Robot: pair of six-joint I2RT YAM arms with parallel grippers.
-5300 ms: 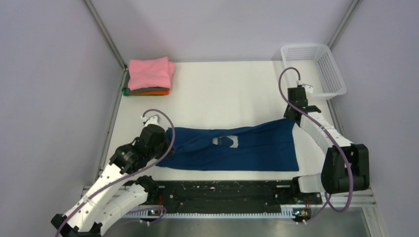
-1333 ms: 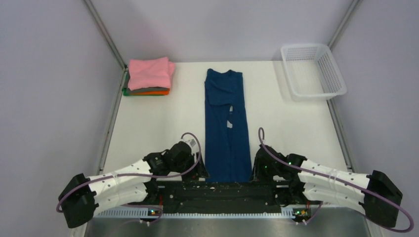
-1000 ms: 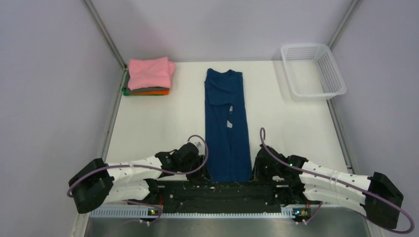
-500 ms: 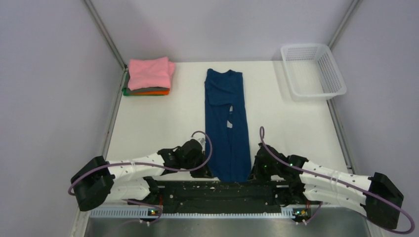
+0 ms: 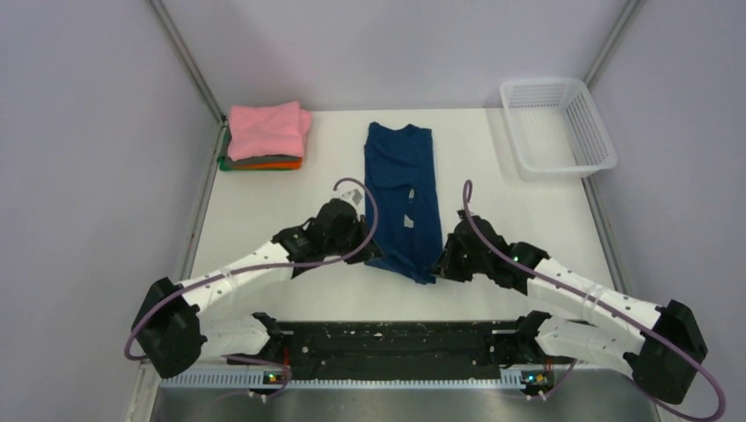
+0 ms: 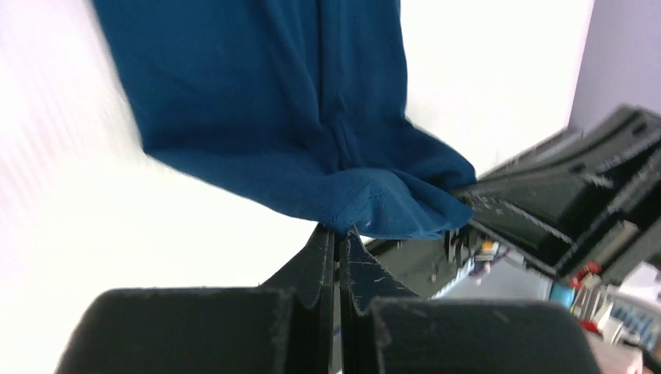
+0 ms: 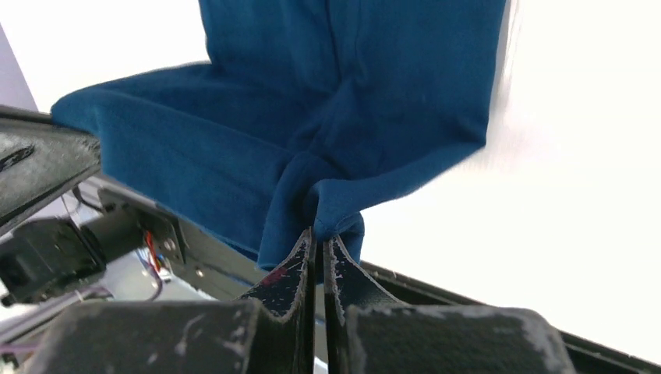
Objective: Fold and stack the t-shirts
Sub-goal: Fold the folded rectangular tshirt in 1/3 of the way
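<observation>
The navy blue t-shirt [image 5: 400,189] lies as a long narrow strip in the middle of the table, collar end far. Its near hem is lifted and sags between my two grippers. My left gripper [image 5: 374,258] is shut on the hem's left corner; the cloth [image 6: 296,117] hangs from its tips [image 6: 338,232]. My right gripper [image 5: 440,261] is shut on the right corner; the cloth [image 7: 343,93] bunches at its tips [image 7: 318,238]. A folded stack with the pink t-shirt [image 5: 266,129] on top of the green and orange ones [image 5: 264,163] sits at the far left.
A white mesh basket [image 5: 556,127] stands at the far right corner. The black base rail [image 5: 387,338] runs along the near edge. Grey walls close in the left, right and back.
Both grippers have risen from the near edge and moved away from the bases, carrying the navy shirt's near hem up and toward the far end. The strip on the table is shorter.
</observation>
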